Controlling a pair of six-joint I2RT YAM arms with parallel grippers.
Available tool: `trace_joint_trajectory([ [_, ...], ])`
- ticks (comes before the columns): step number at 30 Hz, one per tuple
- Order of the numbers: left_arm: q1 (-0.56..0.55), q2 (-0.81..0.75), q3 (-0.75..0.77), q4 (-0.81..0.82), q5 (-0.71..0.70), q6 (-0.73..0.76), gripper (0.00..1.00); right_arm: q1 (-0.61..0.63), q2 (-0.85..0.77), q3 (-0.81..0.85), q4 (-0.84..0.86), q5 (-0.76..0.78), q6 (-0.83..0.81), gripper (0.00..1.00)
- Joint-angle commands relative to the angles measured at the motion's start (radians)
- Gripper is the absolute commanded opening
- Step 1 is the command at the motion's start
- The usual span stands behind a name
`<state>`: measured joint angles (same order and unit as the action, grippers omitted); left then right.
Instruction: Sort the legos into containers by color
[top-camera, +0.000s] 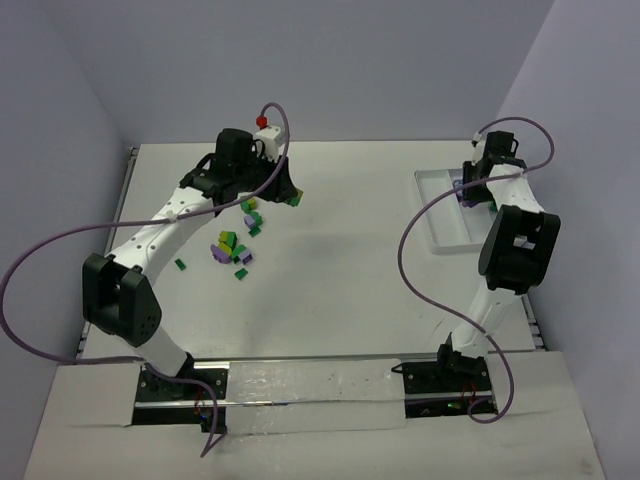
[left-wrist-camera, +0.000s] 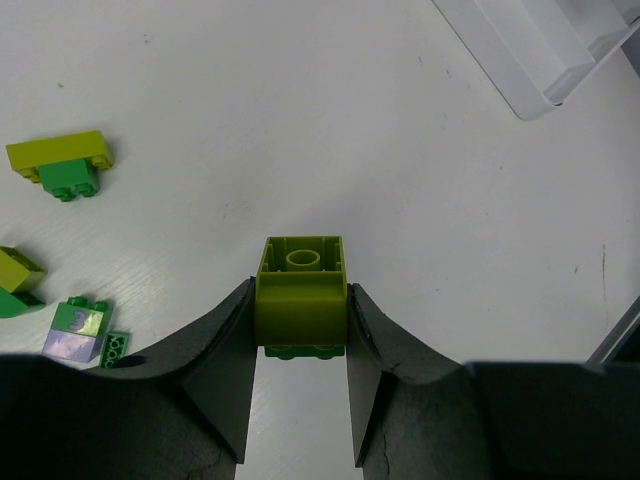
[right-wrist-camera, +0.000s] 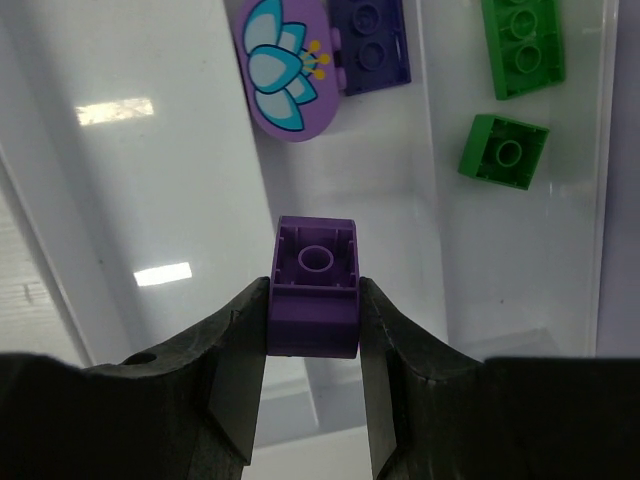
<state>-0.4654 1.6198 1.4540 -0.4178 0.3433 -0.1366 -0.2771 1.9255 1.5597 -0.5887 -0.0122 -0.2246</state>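
Left wrist: left gripper clamped a yellow-green brick over the table.
Right wrist: right gripper pinched a purple brick over the white tray.
Top external: loose legos lay piled near the left gripper.

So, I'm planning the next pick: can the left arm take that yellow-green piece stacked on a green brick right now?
Probably not yet: the left gripper is shut on a yellow-green brick, so its jaws are full. The stacked pair itself lies clear on the table, nothing over it.
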Motion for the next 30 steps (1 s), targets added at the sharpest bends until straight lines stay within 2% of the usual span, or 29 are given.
trace_joint_trajectory([
  [1,0.010,0.027,0.073,0.017,0.068,-0.012,0.00,-0.017,0.012,0.025,0.078,0.067,-0.022,0.01],
  [4,0.017,0.039,0.078,0.024,0.078,-0.019,0.00,-0.021,0.031,0.023,0.100,0.074,-0.023,0.06],
  [9,0.030,0.050,0.075,0.038,0.105,-0.047,0.00,-0.035,0.083,0.061,0.091,0.064,-0.021,0.25],
  [11,0.041,0.050,0.064,0.063,0.138,-0.074,0.00,-0.040,0.106,0.072,0.089,0.054,-0.016,0.37],
  [13,0.052,0.047,0.048,0.084,0.159,-0.103,0.00,-0.043,0.117,0.081,0.079,0.038,-0.012,0.41],
  [15,0.060,0.041,0.037,0.109,0.185,-0.120,0.00,-0.044,0.118,0.083,0.074,0.027,-0.006,0.59],
  [16,0.066,0.039,0.031,0.118,0.197,-0.131,0.00,-0.044,0.115,0.083,0.071,0.021,-0.003,0.65],
  [17,0.067,0.038,0.031,0.119,0.198,-0.132,0.00,-0.044,0.115,0.083,0.070,0.017,-0.002,0.66],
  [19,0.075,0.031,0.020,0.138,0.236,-0.157,0.00,-0.041,0.080,0.075,0.058,-0.021,0.009,0.84],
  [20,0.077,0.030,0.017,0.144,0.244,-0.163,0.00,-0.038,0.066,0.072,0.055,-0.034,0.012,0.87],
  [25,0.094,0.019,0.006,0.187,0.295,-0.220,0.00,-0.003,-0.072,0.060,0.048,-0.161,0.052,0.93],
  [30,0.151,-0.028,-0.092,0.394,0.496,-0.398,0.00,0.064,-0.220,0.033,0.080,-0.520,0.124,0.93],
])
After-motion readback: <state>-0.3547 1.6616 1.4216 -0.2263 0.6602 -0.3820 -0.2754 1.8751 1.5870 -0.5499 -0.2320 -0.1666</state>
